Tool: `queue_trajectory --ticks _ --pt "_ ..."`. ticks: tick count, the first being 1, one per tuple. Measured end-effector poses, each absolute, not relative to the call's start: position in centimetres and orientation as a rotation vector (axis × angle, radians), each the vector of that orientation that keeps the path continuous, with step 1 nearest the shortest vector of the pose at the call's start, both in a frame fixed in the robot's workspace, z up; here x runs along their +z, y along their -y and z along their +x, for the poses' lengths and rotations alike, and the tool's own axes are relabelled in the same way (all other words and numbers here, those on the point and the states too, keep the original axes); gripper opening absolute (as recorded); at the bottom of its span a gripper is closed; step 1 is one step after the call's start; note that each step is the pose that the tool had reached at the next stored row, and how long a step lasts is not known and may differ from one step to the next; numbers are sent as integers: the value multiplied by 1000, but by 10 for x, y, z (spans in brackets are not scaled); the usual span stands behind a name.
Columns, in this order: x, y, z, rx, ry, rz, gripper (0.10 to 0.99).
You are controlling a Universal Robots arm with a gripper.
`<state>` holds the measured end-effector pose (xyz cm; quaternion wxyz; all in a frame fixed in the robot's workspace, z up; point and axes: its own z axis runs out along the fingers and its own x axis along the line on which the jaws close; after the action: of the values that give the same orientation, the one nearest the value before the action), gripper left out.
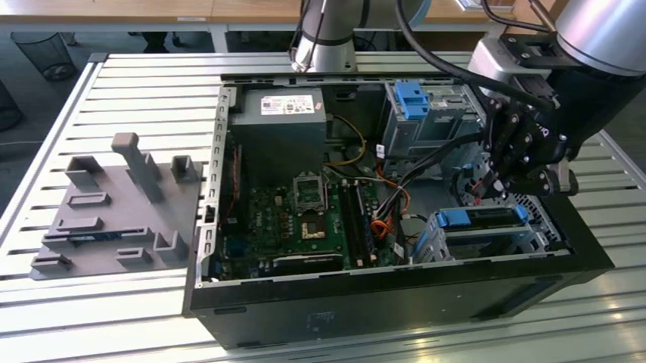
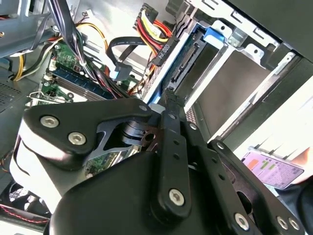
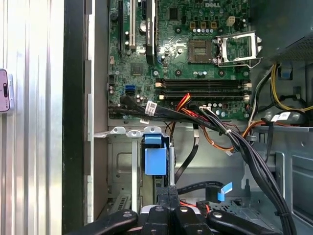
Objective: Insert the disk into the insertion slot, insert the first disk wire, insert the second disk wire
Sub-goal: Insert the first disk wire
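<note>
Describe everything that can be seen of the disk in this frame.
The disk stands on edge in the insertion slot, the low perforated grey cage at a corner of the case, on the exterior view's right. Its bright blue plastic carrier shows along the top, around a dark middle. The cage walls flank it. The gripper hangs just above it; whether they touch cannot be told.

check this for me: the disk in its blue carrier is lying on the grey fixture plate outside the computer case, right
Not on the grey fixture plate. The exterior view shows the disk in its blue carrier sitting in the insertion slot inside the computer case.
</note>
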<state>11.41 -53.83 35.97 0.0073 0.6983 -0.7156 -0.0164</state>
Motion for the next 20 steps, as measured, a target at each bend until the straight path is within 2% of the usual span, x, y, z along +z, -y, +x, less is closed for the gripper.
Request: queue_trajectory --ticks 17,18,20 --pt "359 526 126 -52 2295 2127 114" --pt "358 526 126 -52 2300 2122 173" --pt "358 525 127 -52 2309 2113 173"
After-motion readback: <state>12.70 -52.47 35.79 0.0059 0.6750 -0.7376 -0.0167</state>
